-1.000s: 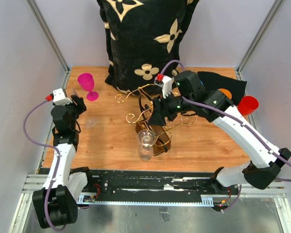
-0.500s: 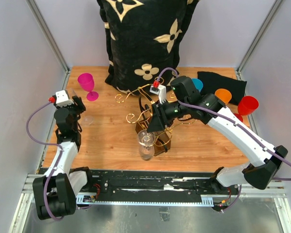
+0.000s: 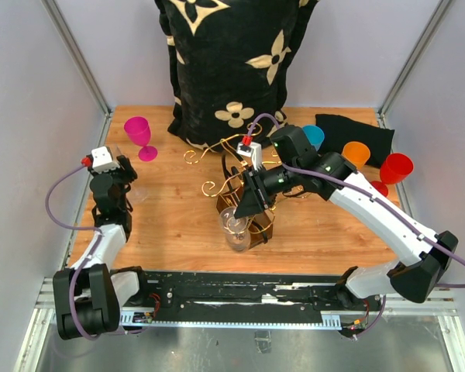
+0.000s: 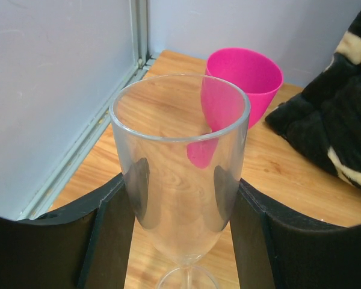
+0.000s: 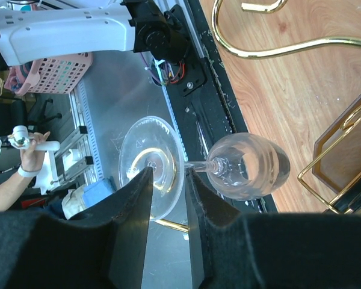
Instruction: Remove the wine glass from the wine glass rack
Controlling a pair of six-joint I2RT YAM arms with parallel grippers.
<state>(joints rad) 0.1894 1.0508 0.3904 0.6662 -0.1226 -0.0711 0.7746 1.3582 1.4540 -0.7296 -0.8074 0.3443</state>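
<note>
**Gold wire, hanging glass: the right claw goes in at the foot**

Wood-topped desk [image 3: 178,225] carries everything, with a black flowered cushion [image 3: 232,62] propped at the back, seemingly only as backdrop. Near the middle stands the wine glass rack [image 3: 260,230]. Its arms end in curled scrolls, likely so that a glass slid on by its foot cannot drop off.

The right arm reaches across the rack from the far right, and the right claw [image 5: 168,174] sits at the rack's near end. The wine glass [image 5: 249,165] hangs there upside down, foot up on the wire and bowl below. The fingers stand one above and one below the flat foot. That looks the sensible spot, since the stem is narrow and the foot would stop the glass slipping through. They are not clenched on it yet, only straddling it.

The left claw [image 4: 179,183] is off at the desk's left edge, grasping a second clear glass [image 4: 180,138] upright by its bowl, well apart from the rack. A pink cup [image 4: 246,75] stands just behind that glass, out of the way.
</note>
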